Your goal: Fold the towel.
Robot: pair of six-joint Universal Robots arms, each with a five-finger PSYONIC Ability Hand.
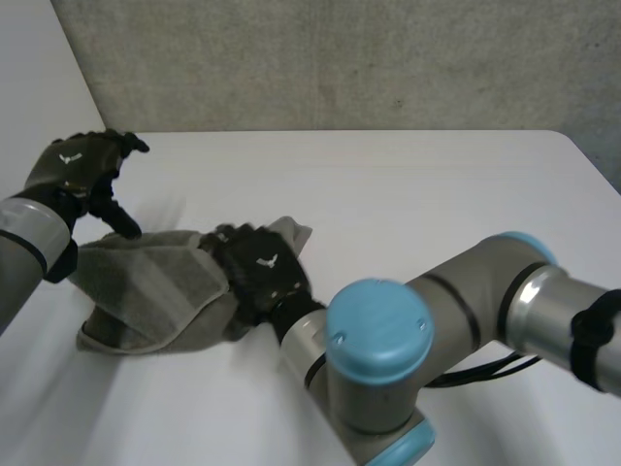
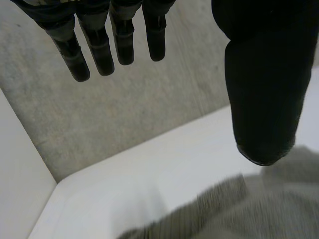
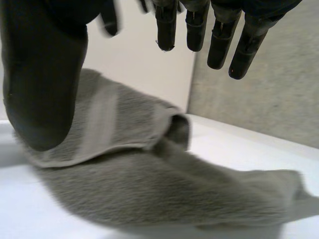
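Item one, left hand point(image 1: 80, 165): released, fingers point(image 2: 99, 50) straight and spread, nothing held. I read it as raised off the table at the towel's left end, thumb point(image 2: 264, 99) pointing down toward the cloth. Item two, right hand point(image 1: 260, 274): also released, fingers point(image 3: 219, 45) straight, nothing pinched. It sits over the towel's right part (whether the palm actually rests on the cloth I cannot tell from my seat). Item three, towel point(image 1: 146, 291): grey, lying on the white table point(image 1: 417, 194) between the two hands and left of centre. One layer is turned over another, with a rolled lip showing under the right hand. The outline is uneven, and one corner pokes out beyond the right hand toward the far side of the table. Item four, step in hand: I judge this an early stage, no proper fold laid yet and both hands free, the towel still rumpled. Item five, next move: I would need each hand to take an edge or corner at its own end, lift evenly, and carry it across so the layers meet squarely. The rumpled lip wants flattening first, or the first fold will likely sit crooked.
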